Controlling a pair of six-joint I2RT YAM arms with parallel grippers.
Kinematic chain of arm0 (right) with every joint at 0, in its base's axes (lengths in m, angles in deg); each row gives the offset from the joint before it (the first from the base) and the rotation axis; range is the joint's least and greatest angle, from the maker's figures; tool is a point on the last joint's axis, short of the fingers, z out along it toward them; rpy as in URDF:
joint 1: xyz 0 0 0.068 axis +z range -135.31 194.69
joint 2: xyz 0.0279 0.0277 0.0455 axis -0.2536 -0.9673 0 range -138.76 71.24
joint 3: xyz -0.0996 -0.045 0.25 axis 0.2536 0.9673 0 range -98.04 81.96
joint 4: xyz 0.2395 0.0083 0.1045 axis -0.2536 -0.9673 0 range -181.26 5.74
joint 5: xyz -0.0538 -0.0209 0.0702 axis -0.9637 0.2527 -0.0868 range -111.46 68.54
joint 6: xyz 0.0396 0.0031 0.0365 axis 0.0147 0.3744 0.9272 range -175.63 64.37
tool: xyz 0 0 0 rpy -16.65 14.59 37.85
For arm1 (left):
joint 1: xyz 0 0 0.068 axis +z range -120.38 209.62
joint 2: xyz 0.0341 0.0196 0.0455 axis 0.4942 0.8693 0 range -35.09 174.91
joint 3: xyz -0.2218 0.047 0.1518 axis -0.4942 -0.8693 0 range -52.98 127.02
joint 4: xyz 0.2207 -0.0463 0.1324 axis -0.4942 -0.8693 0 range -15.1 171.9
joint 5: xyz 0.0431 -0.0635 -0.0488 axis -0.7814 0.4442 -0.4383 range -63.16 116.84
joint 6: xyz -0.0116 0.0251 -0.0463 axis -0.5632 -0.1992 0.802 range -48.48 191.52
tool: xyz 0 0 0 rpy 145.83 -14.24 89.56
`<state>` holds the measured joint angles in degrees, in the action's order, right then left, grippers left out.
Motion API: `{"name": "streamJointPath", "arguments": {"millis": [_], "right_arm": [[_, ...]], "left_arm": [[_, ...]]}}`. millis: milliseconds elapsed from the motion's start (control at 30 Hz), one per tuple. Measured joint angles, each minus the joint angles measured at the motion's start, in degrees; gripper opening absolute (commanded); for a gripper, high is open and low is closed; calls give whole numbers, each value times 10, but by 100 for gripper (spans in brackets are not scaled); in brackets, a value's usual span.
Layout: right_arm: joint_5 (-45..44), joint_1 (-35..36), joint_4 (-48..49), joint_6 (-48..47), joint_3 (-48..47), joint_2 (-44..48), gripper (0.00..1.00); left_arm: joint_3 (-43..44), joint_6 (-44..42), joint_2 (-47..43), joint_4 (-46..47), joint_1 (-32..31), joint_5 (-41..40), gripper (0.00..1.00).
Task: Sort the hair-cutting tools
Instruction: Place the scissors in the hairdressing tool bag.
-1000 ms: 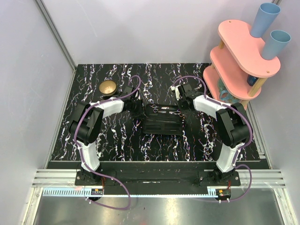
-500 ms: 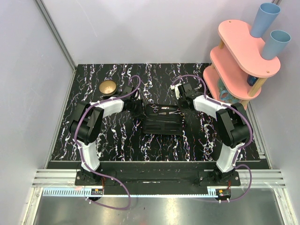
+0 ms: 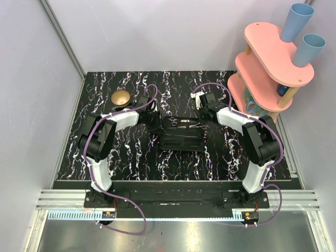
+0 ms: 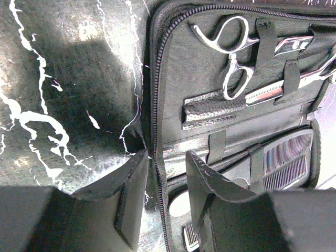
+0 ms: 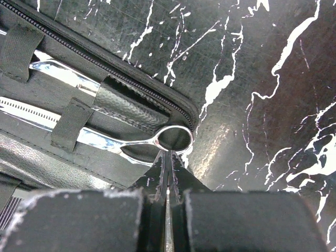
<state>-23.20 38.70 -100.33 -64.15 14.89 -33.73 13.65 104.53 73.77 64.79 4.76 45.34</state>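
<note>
Clearly, the right gripper (image 5: pixel 167 157) is pinched together on the rim of a finger loop of the scissors (image 5: pixel 113 140). The loop pokes past the zip of the case (image 5: pixel 52 157), and the blades lie under its straps. The left gripper (image 4: pixel 160 184) stands open, its fingers astride the case's zipped edge on the table (image 4: pixel 68 105). A second pair (image 4: pixel 231 62) sits strapped inside the case.

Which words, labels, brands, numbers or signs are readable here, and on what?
No text can be read.
The scissors, black case and pink shelf show no lettering.
The small boards at the arm bases are too small to read.
</note>
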Motion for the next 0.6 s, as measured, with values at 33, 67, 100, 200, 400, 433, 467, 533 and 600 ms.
{"name": "streamJointPath", "arguments": {"millis": [33, 67, 100, 200, 400, 433, 467, 533, 600], "right_arm": [[2, 1, 1, 3, 2, 1, 0], [3, 2, 2, 6, 4, 1, 0], [3, 3, 3, 8, 6, 1, 0], [2, 7, 4, 11, 11, 1, 1], [-3, 10, 3, 10, 12, 1, 8], [-3, 10, 3, 10, 12, 1, 9], [-3, 10, 3, 11, 12, 1, 9], [-3, 10, 4, 12, 12, 1, 10], [-3, 11, 4, 16, 12, 1, 13]], "left_arm": [[0, 0, 0, 1, 0, 1, 40], [0, 0, 1, 2, 0, 3, 40], [0, 0, 1, 2, 0, 4, 40], [0, 0, 1, 2, 0, 5, 40], [0, 0, 1, 2, 0, 5, 40], [0, 0, 1, 2, 0, 5, 40], [0, 0, 1, 2, 0, 5, 40], [0, 0, 2, 2, 0, 6, 40], [0, 0, 2, 2, 0, 6, 40]]}}
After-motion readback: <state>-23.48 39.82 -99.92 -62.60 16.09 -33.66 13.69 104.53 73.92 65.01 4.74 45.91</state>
